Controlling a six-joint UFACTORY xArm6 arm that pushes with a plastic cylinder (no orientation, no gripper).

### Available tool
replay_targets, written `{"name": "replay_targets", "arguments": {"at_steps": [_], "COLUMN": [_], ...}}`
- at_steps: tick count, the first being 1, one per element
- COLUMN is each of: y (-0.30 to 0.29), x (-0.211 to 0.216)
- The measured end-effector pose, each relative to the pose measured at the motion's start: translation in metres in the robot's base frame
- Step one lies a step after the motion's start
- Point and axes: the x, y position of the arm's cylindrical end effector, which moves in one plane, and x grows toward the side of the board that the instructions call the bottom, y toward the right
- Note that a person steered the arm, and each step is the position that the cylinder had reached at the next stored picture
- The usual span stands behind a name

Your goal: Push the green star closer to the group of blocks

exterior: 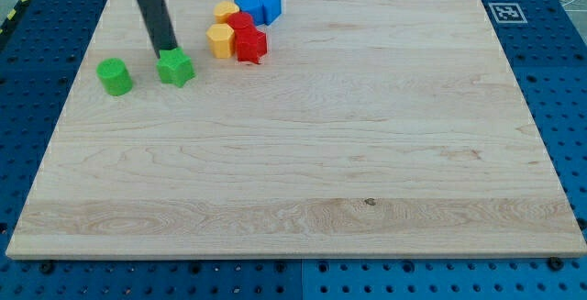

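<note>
The green star lies on the wooden board at the view's upper left. My tip stands right at the star's top-left edge, touching or nearly touching it. To the star's right and above sits the group: an orange block, a red block, another red block, a second orange block and two blue blocks, packed close together. A gap of about a block's width lies between the star and the nearest orange block.
A green round block lies alone to the left of the star near the board's left edge. A black-and-white marker sits at the board's top right corner. A blue pegboard table surrounds the board.
</note>
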Motion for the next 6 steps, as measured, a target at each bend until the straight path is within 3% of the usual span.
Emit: {"name": "replay_targets", "arguments": {"at_steps": [3, 6], "y": [-0.016, 0.064], "x": [0.055, 0.030]}}
